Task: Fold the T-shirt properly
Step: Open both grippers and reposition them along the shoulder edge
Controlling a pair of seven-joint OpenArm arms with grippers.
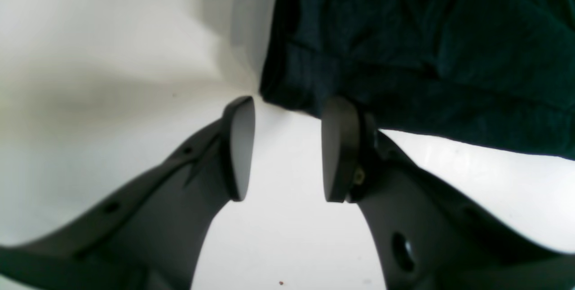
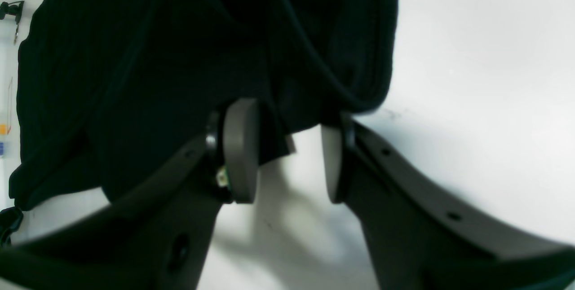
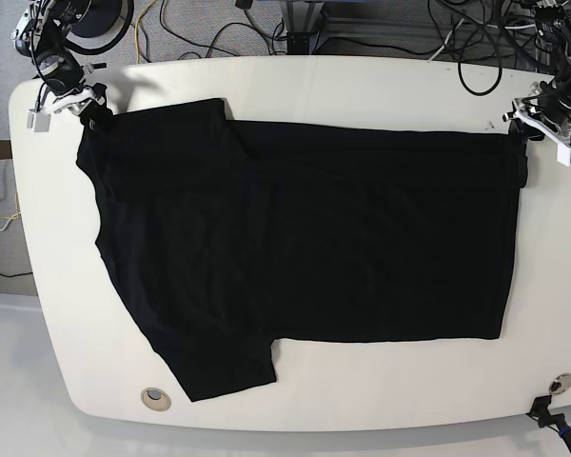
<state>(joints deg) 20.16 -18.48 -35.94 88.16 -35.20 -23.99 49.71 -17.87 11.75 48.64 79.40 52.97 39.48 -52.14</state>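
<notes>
Honestly, shirt [image 3: 305, 248] lies flat on bench [image 3: 362, 86]. Left pincer [image 1: 287, 146] and right pincer [image 2: 287, 155] gape empty at its far corners; shallow bites risk hems slipping mid-fold.

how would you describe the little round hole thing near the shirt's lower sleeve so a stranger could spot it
Start at the white table, which the black T-shirt about half covers. Follow the shirt's lower sleeve toward the table's near edge; just beside it sits a small round metal-ringed hole. Its twin is at the opposite near corner, far from any sleeve.
</notes>
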